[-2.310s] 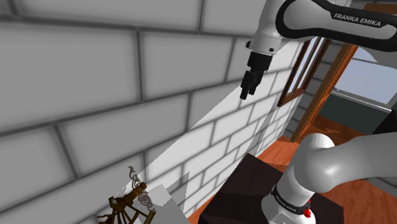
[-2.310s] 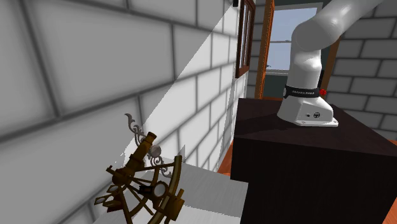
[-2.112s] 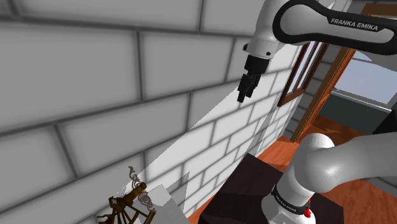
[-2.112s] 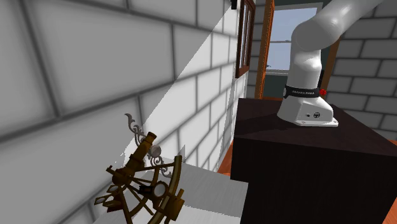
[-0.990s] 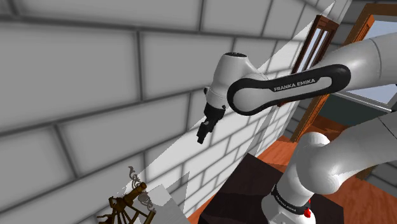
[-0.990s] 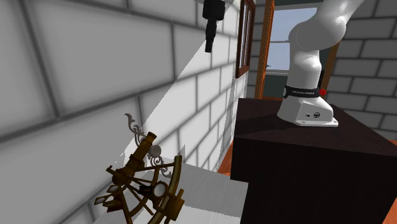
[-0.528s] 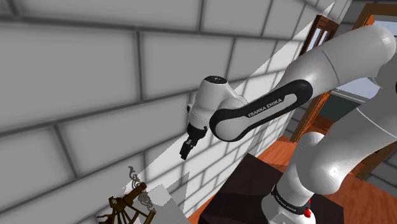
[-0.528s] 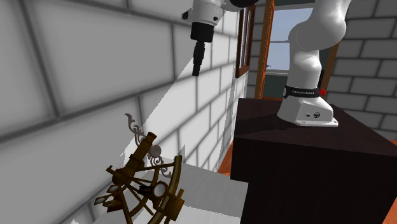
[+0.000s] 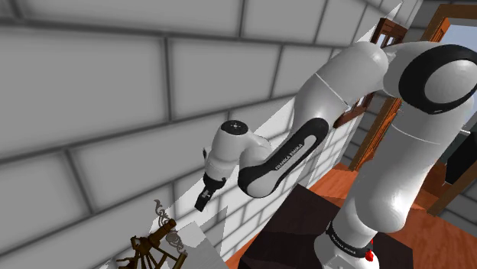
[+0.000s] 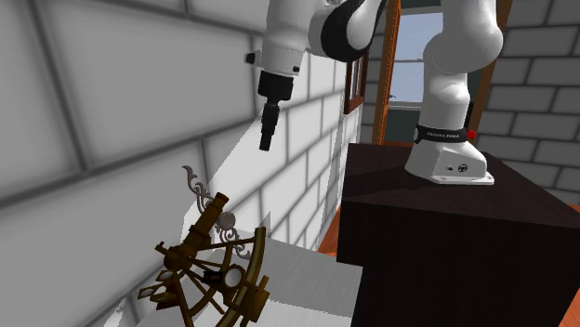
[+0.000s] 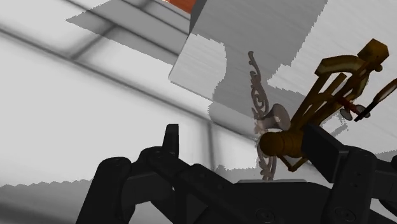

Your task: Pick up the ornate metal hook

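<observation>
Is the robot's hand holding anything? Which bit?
Nothing is held. The gripper hangs open in the air, apart from the ornate hook and the brass sextant beside it.

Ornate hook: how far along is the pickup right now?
Done: nothing is grasped yet. In hand: the approach. The gripper hangs above the hook, fingers open and well apart from it. The hook sits by the brick wall, close behind the brass sextant. Left: descend without hitting the sextant, close on the hook, then lift.
</observation>
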`<state>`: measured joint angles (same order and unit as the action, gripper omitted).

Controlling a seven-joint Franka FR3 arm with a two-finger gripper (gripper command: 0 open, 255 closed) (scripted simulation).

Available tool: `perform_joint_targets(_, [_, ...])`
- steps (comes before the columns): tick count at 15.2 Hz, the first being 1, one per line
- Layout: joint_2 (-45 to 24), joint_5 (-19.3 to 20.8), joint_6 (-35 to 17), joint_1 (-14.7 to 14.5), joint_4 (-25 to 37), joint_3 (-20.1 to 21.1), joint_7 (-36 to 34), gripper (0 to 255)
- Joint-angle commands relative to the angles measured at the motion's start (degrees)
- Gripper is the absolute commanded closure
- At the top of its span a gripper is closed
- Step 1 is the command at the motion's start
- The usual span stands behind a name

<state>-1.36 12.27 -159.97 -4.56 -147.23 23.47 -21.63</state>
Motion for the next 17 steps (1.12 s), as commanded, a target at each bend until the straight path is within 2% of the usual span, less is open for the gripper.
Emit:
perform_joint_targets(1, [-5.2,9.7,-2.4,-0.9,2.5,-0.6,-7.9,0])
perform_joint_targets(4, [-12.9,22.4,-4.4,-5.7,7.6,-5.3,-18.2,0])
perform_joint_targets(8, [-22.2,33.0,-6.4,-13.8,15.2,-12.3,-27.4,0])
perform_joint_targets(12, [-31.0,39.1,-7.8,-20.4,23.5,-17.4,-33.2,0])
perform_joint_targets(17, [-34.6,41.6,-9.8,-22.9,25.7,-20.2,-36.2,0])
